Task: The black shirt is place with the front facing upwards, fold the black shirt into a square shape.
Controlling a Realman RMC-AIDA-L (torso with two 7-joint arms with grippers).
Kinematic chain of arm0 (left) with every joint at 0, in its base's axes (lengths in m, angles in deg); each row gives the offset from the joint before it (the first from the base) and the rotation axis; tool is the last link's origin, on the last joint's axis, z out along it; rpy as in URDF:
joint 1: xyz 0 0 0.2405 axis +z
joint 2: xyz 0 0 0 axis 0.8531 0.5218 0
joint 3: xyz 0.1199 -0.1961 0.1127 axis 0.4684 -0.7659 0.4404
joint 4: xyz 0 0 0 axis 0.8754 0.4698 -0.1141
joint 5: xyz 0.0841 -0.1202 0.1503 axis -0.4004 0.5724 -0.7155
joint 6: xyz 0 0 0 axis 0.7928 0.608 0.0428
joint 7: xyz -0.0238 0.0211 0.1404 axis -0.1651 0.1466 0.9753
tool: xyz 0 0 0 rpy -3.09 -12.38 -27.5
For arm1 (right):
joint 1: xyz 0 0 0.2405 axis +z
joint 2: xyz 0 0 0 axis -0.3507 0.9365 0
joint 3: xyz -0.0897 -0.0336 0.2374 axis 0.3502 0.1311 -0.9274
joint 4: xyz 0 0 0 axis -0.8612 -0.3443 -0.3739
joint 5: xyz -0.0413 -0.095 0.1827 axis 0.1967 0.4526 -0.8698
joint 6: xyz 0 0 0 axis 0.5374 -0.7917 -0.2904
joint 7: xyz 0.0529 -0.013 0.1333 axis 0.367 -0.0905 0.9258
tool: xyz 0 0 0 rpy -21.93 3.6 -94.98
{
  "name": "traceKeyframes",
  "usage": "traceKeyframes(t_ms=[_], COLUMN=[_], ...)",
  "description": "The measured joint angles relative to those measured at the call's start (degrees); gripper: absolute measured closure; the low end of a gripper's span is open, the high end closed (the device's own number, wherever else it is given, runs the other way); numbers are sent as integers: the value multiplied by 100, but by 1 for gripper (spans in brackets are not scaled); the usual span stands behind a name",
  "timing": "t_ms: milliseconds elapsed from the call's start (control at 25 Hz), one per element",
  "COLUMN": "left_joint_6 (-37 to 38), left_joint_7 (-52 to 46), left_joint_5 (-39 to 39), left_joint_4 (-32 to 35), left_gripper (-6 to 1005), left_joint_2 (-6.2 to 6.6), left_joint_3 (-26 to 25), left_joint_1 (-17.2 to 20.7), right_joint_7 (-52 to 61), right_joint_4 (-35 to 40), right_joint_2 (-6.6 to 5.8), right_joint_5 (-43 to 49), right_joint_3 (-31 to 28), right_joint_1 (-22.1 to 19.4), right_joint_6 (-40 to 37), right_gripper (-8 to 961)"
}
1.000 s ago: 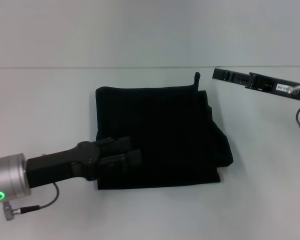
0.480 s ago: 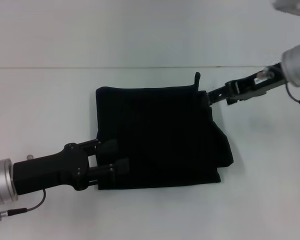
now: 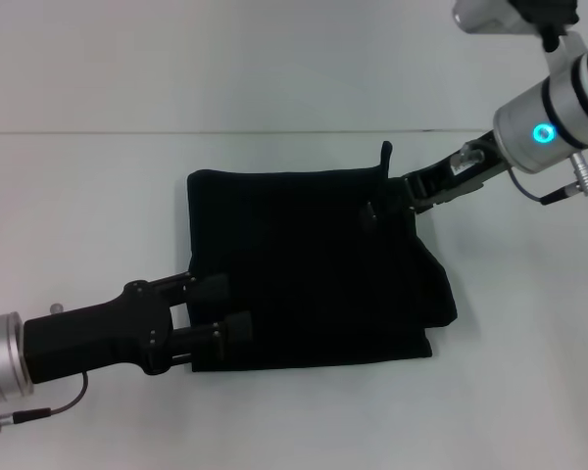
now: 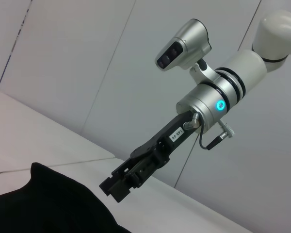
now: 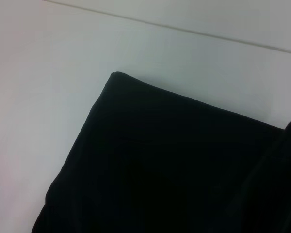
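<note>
White table point(image 3: 98, 196); black shirt point(image 3: 314, 274) nearly square. Left gripper point(image 3: 230, 311) fingers spread across hem; right gripper point(image 3: 387, 204) fingers' state unclear at far corner. Uneven pull risks unfolding.

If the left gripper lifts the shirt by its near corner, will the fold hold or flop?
The shirt is probably floppy: its right edge already bulges unevenly. Lifted by one corner at the left gripper, the stacked layers would likely sag and slide apart. It lies flat, so it won't roll. The right gripper is over the far corner.
</note>
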Motion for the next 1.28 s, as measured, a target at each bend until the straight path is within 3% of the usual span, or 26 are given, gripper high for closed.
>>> traceKeyframes(t_ms=[360,1000,1280], left_joint_6=[-39,16,13], left_joint_7=[9,10,10], left_joint_5=[3,53,54], left_joint_4=[-10,-19,-19], left_gripper=[249,248,248], left_joint_2=[-29,-57,-57], left_joint_3=[3,2,2], left_joint_1=[41,53,54], right_joint_7=[71,54,51], right_joint_4=[-260,-260,-260], right_joint_2=[72,70,76], right_joint_5=[-1,9,9], right_joint_3=[173,268,268], right_joint_1=[57,18,20], right_joint_6=[233,299,316], right_gripper=[41,398,689])
